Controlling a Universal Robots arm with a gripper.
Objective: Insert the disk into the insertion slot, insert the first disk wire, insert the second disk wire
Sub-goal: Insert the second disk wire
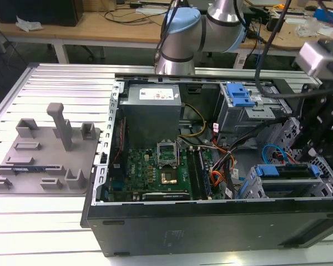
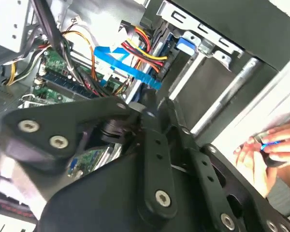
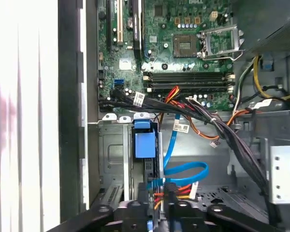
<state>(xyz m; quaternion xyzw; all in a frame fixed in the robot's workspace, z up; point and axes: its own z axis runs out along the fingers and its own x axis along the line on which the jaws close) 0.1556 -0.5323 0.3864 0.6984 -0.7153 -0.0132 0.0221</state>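
I see the disk [image 1: 286, 172], silver-grey in its glossy blue carrier, seated in the perforated sheet-metal insertion slot [image 1: 258, 188] beside the green motherboard [image 1: 155, 169]. The first wrist view adds the flat light-blue second disk wire [image 3: 186, 170] looping just above my black claw [image 3: 157, 205]; the claw is half open; whether it is moving, I cannot tell. The second wrist view shows a person's hand [image 2: 263, 150].

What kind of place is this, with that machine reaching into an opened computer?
Probably a robotics lab: an open computer case lies on a slatted metal table, the robot arm stands behind it, and cluttered workbenches line the back.
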